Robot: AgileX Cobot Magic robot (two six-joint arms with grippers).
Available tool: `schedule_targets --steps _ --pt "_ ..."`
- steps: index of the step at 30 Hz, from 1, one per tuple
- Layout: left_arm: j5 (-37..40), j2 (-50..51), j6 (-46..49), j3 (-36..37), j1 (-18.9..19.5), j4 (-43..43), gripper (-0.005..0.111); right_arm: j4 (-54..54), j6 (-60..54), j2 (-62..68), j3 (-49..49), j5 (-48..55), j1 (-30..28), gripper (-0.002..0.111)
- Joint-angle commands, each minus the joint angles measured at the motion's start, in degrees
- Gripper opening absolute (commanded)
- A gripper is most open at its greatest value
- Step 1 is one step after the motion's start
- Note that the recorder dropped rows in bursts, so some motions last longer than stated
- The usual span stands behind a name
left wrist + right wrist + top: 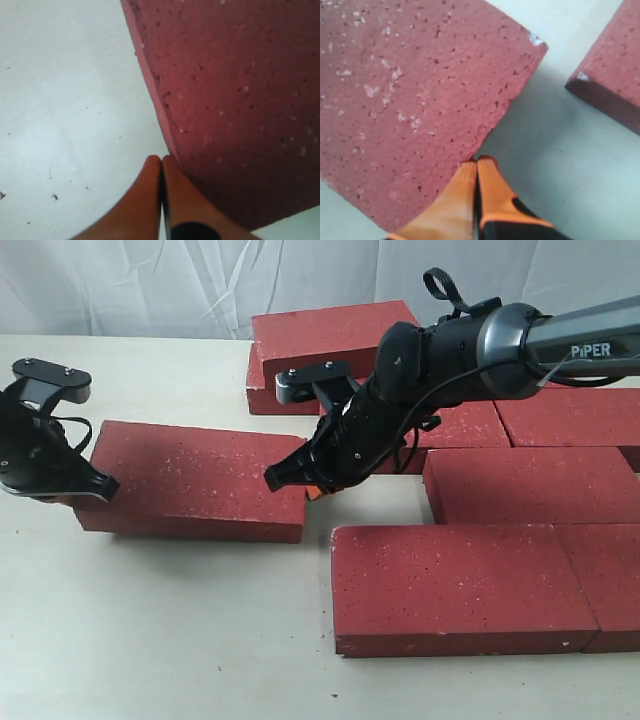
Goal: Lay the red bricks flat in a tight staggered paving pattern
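**Red paving partly laid; one brick between two closed grippers**

Most of the work looks done. At the tabletop's (150,640) right edge a paved group (500,570) lies flat in three tight rows, the seams offset from row to row. Three bricks are not yet in. Two stacked bricks lie near the far edge, at the group's far-left corner and seemingly not lined up with its rows. A loose brick (195,475) is tilted and raised off the tabletop toward the left edge, apart from the group across a strip of bare tabletop. I judge the step in hand to be moving this brick into place.

The left gripper (95,485) is at the loose brick's left end and the right gripper (290,478) at its right end.

The exterior view gives the layout but hides the fingertips. The wrist views settle them: each pair of orange fingers (145,200) is pressed together, nothing between them, with the tips at the brick's edge. The right wrist view also shows the gap to a corner of the nearest laid brick.
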Motion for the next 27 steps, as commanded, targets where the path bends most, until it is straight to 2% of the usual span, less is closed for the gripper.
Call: schedule_targets --steps 1,6,12,19,24,27 --pt "-0.8 -0.4 0.3 0.1 -1.3 -5.7 0.000 3.2 -0.2 -0.6 -1.1 -3.3 1.5 -0.001" --pt "1.0 -0.4 -0.3 0.1 -1.3 -3.9 0.000 -4.9 3.7 -0.6 -1.1 -0.3 1.5 -0.001" --pt "0.0 -0.4 -9.9 0.1 -1.3 5.9 0.000 -14.1 12.0 -0.6 -1.1 2.6 1.5 -0.001" --pt "-1.1 -0.4 -10.6 0.1 -1.3 6.1 0.000 -22.7 19.0 -0.9 -1.1 3.8 1.5 -0.001" --pt "-3.4 -0.6 -10.6 0.1 -0.6 6.6 0.000 -21.9 19.0 -5.0 -1.1 5.2 1.5 -0.001" --pt "-5.5 -0.6 -12.4 0.1 1.8 6.3 0.000 -16.6 15.3 -8.2 -1.1 5.6 1.6 -0.001"
